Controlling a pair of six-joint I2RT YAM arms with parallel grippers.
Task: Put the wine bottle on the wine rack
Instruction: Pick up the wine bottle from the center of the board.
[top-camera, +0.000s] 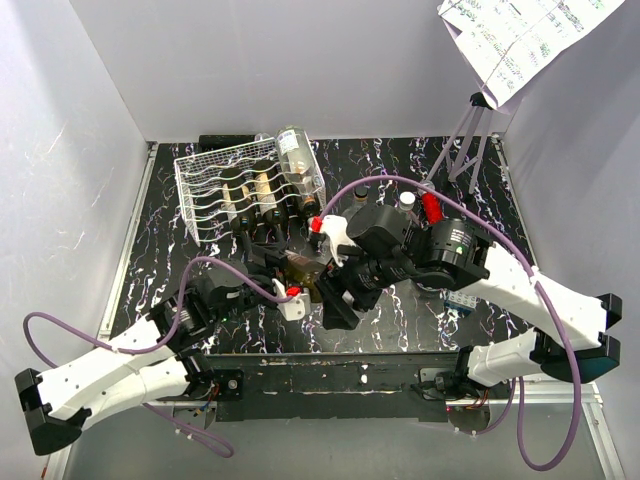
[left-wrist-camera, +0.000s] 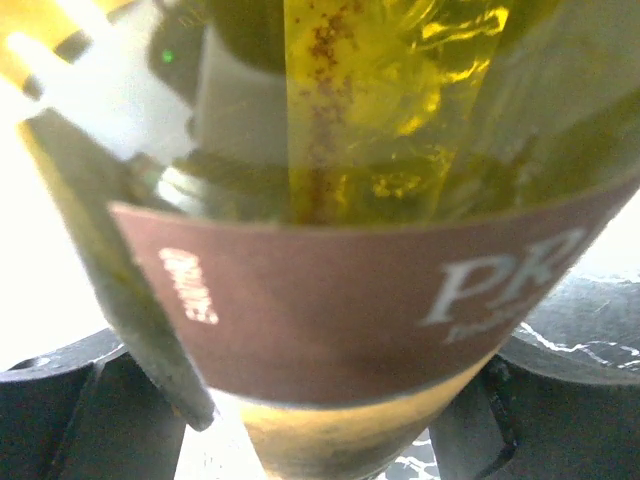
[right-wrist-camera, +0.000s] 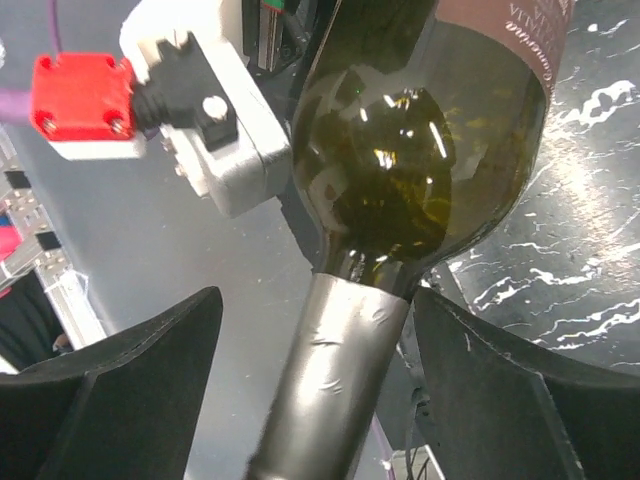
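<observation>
The wine bottle (top-camera: 305, 270) is dark green glass with a maroon label (left-wrist-camera: 350, 300) and a silver foil neck (right-wrist-camera: 330, 380). It is held high over the table's middle, between my two grippers. My left gripper (top-camera: 288, 278) is shut on its body; the bottle fills the left wrist view between the dark fingers (left-wrist-camera: 140, 390). My right gripper (top-camera: 338, 305) is open, its jaws on either side of the neck with a gap on the left side (right-wrist-camera: 320, 385). The white wire wine rack (top-camera: 212, 185) stands at the back left, apart from both grippers.
The rack holds several dark bottles (top-camera: 255, 200) and a clear bottle (top-camera: 293, 150) on its right side. Red-capped (top-camera: 432, 207) and white-capped (top-camera: 407, 200) bottles stand behind my right arm. A tripod (top-camera: 465, 140) with a paper sheet (top-camera: 520, 40) is at the back right. White walls enclose the table.
</observation>
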